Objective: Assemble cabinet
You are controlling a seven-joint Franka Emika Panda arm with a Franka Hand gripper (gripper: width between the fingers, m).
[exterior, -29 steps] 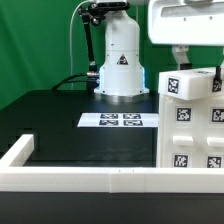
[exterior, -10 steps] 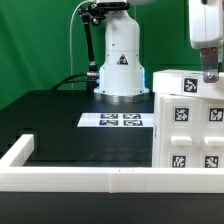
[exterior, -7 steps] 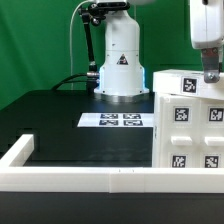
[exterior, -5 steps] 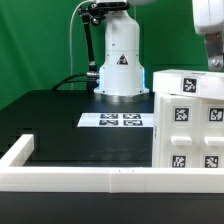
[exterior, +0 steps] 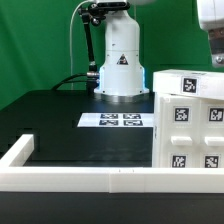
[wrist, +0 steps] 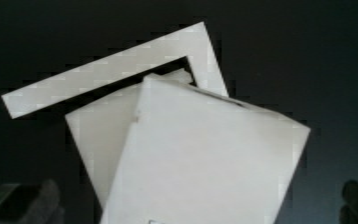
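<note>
The cabinet (exterior: 190,120) is a large white box with square tag markers on its faces. It stands on the black table at the exterior view's right. My gripper (exterior: 215,58) hangs just above its top, at the right edge of that view, mostly cut off. In the wrist view the cabinet (wrist: 202,150) fills the middle, seen from above. My gripper (wrist: 190,205) is open and holds nothing, with its dark fingers (wrist: 25,200) far apart on either side of the cabinet.
The marker board (exterior: 119,121) lies flat at the table's middle, in front of the robot base (exterior: 121,60). A long white rail (exterior: 80,178) borders the table's front and turns a corner at the left; a rail corner (wrist: 114,75) shows beyond the cabinet in the wrist view.
My gripper has risen from the cabinet's top and shifted to the exterior view's right, further out of frame. The cabinet has shifted slightly left and its top has turned.
</note>
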